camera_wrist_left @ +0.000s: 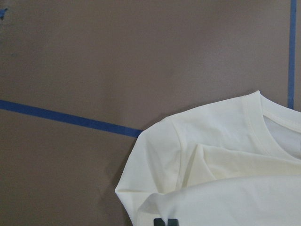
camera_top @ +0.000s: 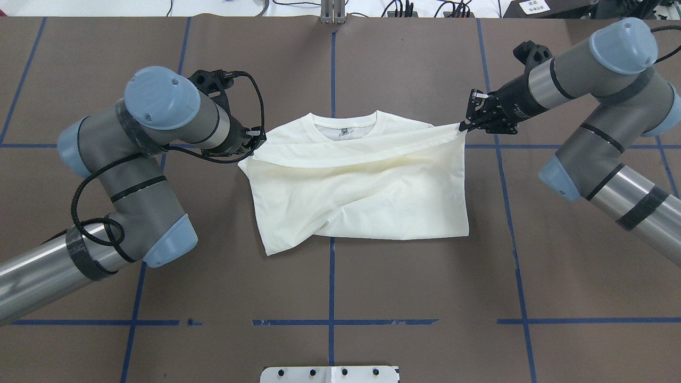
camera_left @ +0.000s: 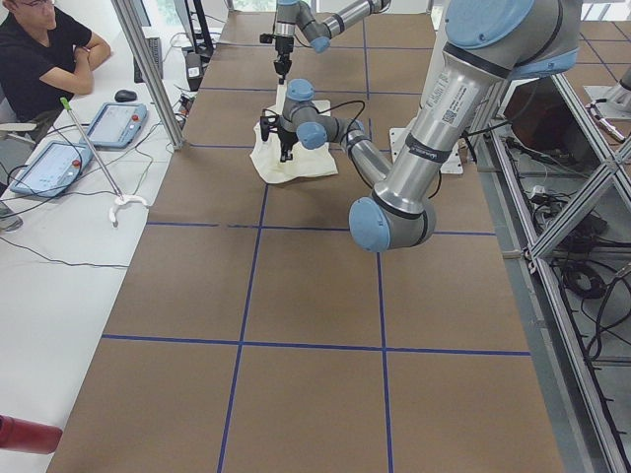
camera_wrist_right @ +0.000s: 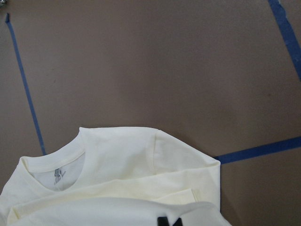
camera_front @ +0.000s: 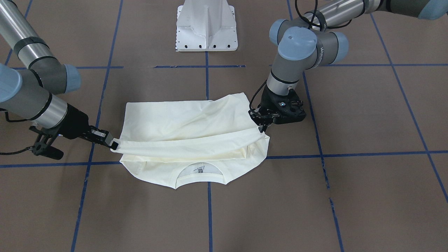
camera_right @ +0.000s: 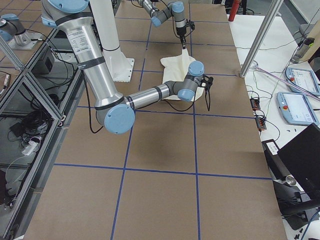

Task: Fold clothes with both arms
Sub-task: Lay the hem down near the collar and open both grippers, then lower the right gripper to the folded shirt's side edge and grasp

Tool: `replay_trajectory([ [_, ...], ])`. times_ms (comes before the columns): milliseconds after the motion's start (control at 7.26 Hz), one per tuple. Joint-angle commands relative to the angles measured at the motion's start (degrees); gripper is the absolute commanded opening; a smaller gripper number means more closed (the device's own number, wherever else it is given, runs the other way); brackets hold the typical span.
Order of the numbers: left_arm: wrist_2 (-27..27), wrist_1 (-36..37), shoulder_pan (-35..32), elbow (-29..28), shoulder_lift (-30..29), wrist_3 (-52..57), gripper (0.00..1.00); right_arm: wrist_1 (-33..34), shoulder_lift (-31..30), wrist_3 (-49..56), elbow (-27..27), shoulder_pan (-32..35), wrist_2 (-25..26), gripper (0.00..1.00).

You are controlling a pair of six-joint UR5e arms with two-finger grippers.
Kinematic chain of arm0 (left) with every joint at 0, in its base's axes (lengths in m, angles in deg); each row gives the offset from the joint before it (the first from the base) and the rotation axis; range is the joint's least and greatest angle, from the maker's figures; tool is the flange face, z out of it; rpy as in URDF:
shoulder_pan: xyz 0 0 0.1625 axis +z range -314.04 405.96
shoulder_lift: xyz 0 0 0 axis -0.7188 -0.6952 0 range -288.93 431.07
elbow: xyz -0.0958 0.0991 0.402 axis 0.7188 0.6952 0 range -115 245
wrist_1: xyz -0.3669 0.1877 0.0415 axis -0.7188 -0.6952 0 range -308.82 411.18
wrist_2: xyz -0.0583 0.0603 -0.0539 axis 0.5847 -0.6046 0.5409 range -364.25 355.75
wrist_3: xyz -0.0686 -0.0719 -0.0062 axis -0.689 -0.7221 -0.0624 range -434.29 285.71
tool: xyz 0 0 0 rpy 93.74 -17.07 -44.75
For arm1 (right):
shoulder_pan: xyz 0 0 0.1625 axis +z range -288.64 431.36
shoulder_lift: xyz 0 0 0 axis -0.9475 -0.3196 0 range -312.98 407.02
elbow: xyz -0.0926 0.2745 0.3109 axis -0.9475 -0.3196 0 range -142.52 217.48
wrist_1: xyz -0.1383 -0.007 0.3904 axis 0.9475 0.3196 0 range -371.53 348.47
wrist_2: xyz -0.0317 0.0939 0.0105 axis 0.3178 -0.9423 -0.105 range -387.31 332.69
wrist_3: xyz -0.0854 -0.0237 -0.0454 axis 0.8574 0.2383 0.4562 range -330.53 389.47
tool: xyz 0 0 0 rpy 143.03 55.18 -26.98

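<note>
The cream long-sleeved T-shirt lies plain side up on the brown table, with the collar at the far edge. Only a small label print shows inside the neckline. My left gripper and right gripper are each shut on one end of the shirt's doubled-over edge. They hold it stretched as a raised band just short of the collar. In the front-facing view the left gripper is on the right and the right gripper on the left, with the shirt between them. Both wrist views show the shoulders and neckline below the lifted fabric.
The white pedestal base stands at the robot's side of the table. Blue tape lines cross the brown surface. An operator sits at a side desk with teach pendants. Metal frame posts stand at the table's long sides.
</note>
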Motion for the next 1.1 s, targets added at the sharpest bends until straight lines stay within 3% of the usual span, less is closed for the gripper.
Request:
replay_trajectory([
  [0, -0.04, -1.57, -0.44, -3.71, -1.95, -0.06, 0.00, -0.06, 2.09, 0.08, -3.99, -0.54, 0.96, 0.00],
  [276, -0.04, -2.00, -0.36, -3.72, -1.95, 0.12, 0.00, -0.23, 4.02, 0.08, -6.46, -0.45, 1.75, 0.04],
  [413, 0.04, -2.01, -0.36, -3.72, -2.04, 0.03, 0.19, -0.23, 4.20, -0.26, -6.38, -0.45, 1.75, 0.99],
  [551, 0.04, -2.01, -0.44, -3.81, -2.48, -0.40, 0.67, -0.41, 4.12, -0.36, -6.11, -0.36, 1.66, 1.00],
  [689, 0.04, -1.75, -0.45, -3.81, -2.83, -0.49, 0.93, -0.49, 3.94, -0.01, -5.68, -0.19, 1.05, 1.00],
  [827, 0.04, -1.48, -0.79, -3.72, -2.92, -0.41, 1.00, -0.50, 3.42, -0.61, -4.28, -0.19, -0.17, 1.00],
  [965, 0.30, -1.30, -1.15, -3.29, -2.83, -0.23, 1.00, -0.15, 1.59, -1.14, -0.96, -0.36, -0.10, 1.00],
])
